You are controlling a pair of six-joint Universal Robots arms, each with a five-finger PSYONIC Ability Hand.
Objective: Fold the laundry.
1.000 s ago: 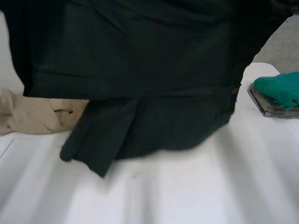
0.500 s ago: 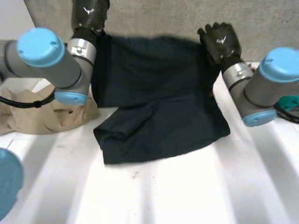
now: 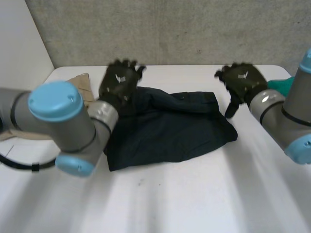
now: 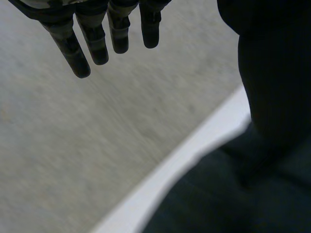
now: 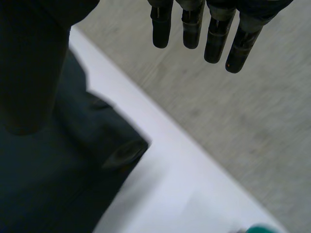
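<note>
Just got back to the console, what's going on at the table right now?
A dark garment lies bunched on the table. The left hand is at its far left corner and the right hand at its far right corner. Both are open with fingers straight, holding nothing. A beige cloth lies beside the left arm, and a green cloth by the right arm.

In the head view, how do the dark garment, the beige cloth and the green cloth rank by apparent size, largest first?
1. Dark garment: by far the largest.
2. Beige cloth: only a small part shows.
3. Green cloth: even less of it shows.
</note>
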